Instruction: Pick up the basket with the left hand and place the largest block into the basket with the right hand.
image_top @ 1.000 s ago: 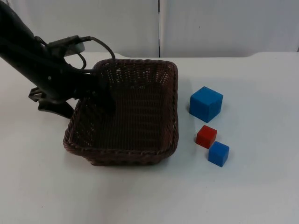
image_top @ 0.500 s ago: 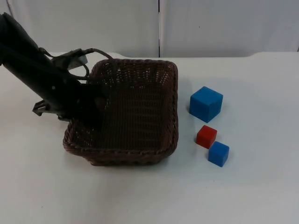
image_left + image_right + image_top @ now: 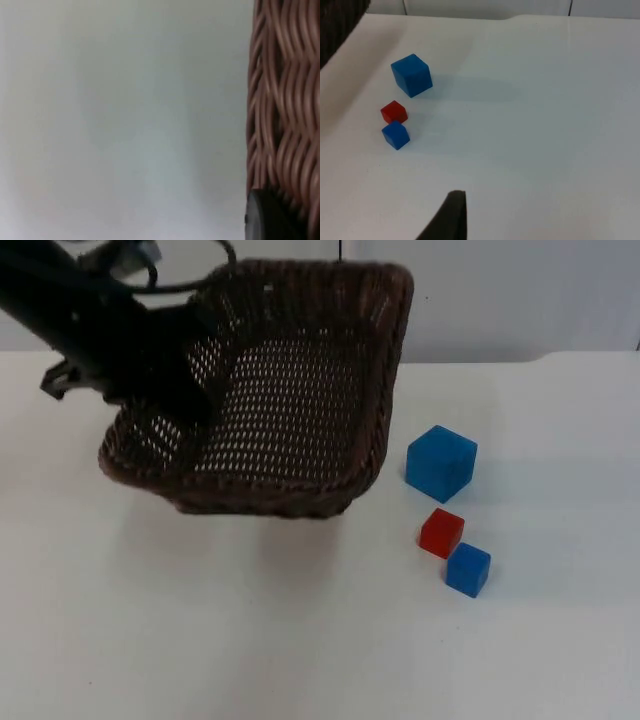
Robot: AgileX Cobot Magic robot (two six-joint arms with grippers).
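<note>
My left pincer (image 3: 195,390) is clamped on the left rim of the dark brown woven wicker basket (image 3: 290,410), which hangs tilted above the white desk (image 3: 320,640), its shadow beneath it. So the first half looks done. The large blue cube (image 3: 441,462), the biggest block, sits on the desk just right of the basket, with the small red cube (image 3: 441,532) and small blue cube (image 3: 468,569) touching nearby. My right arm waits; whether my right pincer (image 3: 451,220) is open, I cannot tell. Grasping and dropping the block remain.
</note>
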